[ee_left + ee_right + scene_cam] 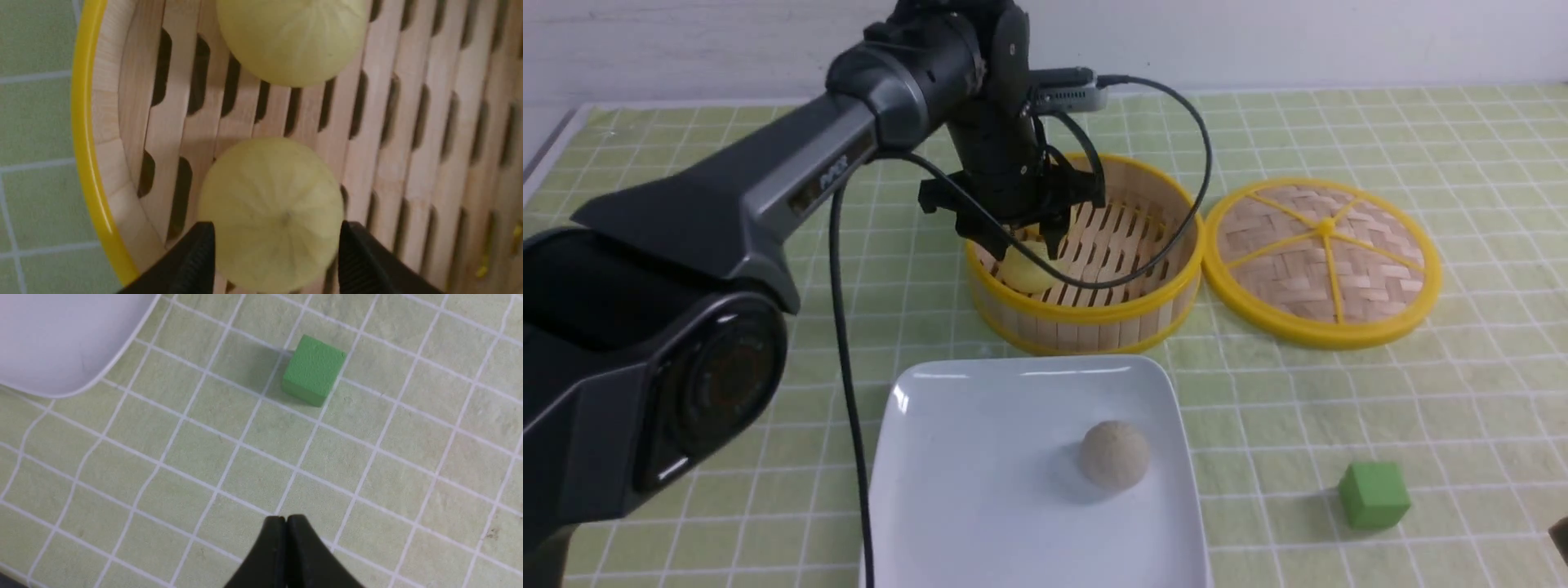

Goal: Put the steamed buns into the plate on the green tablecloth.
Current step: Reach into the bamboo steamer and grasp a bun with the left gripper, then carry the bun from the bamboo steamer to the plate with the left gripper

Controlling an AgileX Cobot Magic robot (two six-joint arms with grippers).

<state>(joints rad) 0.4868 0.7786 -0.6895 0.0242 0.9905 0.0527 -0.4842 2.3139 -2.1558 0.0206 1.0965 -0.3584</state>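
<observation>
Currently on pick 2 of 3 steamed buns: greyish bun [1115, 455] lying in the plate [980, 506] on the green tablecloth [1339, 392], 2 pale yellow ones not yet out of the steamer [1094, 322]. Straddling the nearer yellow bun [271, 212] with the left gripper [276, 223], jaws spread to its width, pads at both flanks; cannot tell whether squeezing. Next, probably: clamp gently, lift clear of the rim, carry to the plate. Right gripper [286, 517] pinched closed, empty, near the green cube [314, 369].

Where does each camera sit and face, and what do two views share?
Front: between the arms, forward over the tablecloth; left arm shows.
Left wrist: down into the steamer at two yellow buns; left claw flanks one.
Right wrist: down at the cube; shut right claw shows.
Shared by front, right wrist: cube, plate.
</observation>
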